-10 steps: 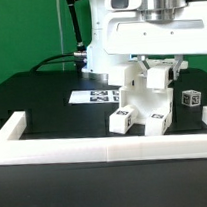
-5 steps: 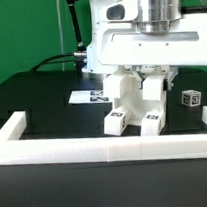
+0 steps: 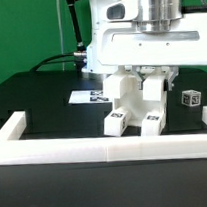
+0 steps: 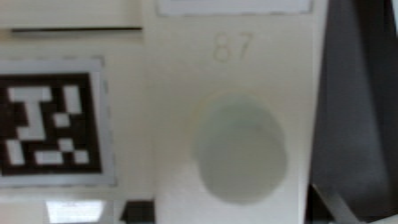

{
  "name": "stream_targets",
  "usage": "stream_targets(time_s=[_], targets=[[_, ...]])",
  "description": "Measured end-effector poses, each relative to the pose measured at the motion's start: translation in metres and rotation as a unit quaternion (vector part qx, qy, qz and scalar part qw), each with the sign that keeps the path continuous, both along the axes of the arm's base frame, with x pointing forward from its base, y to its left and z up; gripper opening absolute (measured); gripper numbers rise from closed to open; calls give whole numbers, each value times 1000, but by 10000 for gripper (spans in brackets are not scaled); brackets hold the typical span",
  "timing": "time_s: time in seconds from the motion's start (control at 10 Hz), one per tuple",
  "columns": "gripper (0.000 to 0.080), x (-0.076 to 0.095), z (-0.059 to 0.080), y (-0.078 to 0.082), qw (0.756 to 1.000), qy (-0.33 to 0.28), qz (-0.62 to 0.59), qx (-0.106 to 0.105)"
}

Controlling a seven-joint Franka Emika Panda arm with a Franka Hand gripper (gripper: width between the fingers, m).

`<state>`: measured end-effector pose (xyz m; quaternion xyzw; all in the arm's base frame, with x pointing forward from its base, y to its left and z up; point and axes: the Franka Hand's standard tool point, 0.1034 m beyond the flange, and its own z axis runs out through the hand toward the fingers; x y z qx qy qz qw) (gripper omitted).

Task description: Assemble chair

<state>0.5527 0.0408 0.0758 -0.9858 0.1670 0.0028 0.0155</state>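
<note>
The jaws are closed on an upright part of the white chair (image 3: 126,102), set on the tabletop (image 3: 36,101) just behind the rail (image 3: 95,150).

Facing you, a green backdrop (image 3: 26,32), beneath it your matte black counter (image 3: 36,104), a white U-shaped rail (image 3: 95,150) standing on it, a black cable (image 3: 54,62) at the exterior view's left, even soft light.
</note>
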Motion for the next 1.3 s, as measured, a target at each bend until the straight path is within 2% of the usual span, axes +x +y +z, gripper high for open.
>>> stream_targets(time_s=[0.2, 0.4, 0.5, 0.6, 0.9, 1.1, 1.3], targets=[[291, 0, -1, -1, 1000, -1, 0, -1], [578, 1, -2, 0, 1000, -1, 1, -1], [578, 2, 0, 1, 1000, -2, 2, -1], [635, 4, 4, 2, 1000, -1, 3, 1], [647, 5, 13, 1, 1000, -1, 0, 4], [649, 2, 34, 4, 1000, 1, -10, 14], [649, -11, 61, 14, 998, 8, -47, 27]])
